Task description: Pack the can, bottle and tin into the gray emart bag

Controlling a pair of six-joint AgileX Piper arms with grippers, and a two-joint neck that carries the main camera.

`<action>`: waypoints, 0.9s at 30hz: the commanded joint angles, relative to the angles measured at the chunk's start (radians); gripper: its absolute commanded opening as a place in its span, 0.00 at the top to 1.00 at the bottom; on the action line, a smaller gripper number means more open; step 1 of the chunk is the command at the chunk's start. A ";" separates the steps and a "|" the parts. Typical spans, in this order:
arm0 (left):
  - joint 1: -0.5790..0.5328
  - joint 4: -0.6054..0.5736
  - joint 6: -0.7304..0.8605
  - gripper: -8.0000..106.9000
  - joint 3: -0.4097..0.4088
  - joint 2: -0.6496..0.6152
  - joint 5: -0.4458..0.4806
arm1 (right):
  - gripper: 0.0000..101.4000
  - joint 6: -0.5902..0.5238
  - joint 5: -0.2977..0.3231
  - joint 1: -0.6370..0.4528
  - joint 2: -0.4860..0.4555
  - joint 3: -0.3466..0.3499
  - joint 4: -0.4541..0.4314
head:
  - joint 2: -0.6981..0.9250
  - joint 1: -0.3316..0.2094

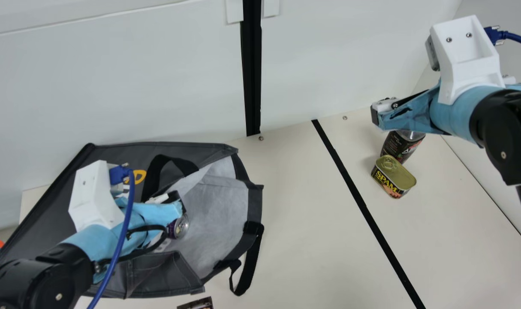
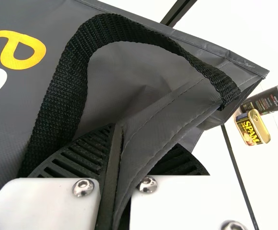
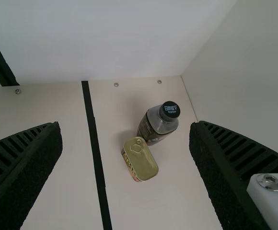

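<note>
The gray bag (image 1: 217,201) lies on its side at the left, its light-lined mouth facing right. Just inside it rests the can (image 1: 179,226), beside my left gripper (image 1: 177,203). In the left wrist view, my left gripper (image 2: 121,143) is shut on the edge of the bag (image 2: 153,115), near a black handle. My right gripper (image 1: 377,115) hangs over the far right of the table, above the bottle (image 1: 402,145). The tin (image 1: 393,177) touches or nearly touches the bottle's front. In the right wrist view, my right gripper (image 3: 125,126) is open, with the bottle (image 3: 159,123) and tin (image 3: 140,159) standing below.
A black tape line (image 1: 363,206) crosses the table between bag and tin. White walls (image 1: 329,60) rise behind and at the right. A strap (image 1: 249,262) trails from the bag's mouth. A small dark printed item (image 1: 197,304) sits at the front edge.
</note>
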 commanded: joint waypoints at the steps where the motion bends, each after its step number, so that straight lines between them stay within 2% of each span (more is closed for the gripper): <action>1: 0.000 0.000 0.000 0.84 0.000 0.000 0.000 | 0.10 -0.021 -0.005 -0.019 0.011 -0.003 0.015 | -0.002 -0.023; 27: 0.000 0.000 0.000 0.84 0.000 0.000 0.000 | 0.10 -0.225 -0.085 -0.232 0.186 -0.039 0.195 | -0.002 -0.023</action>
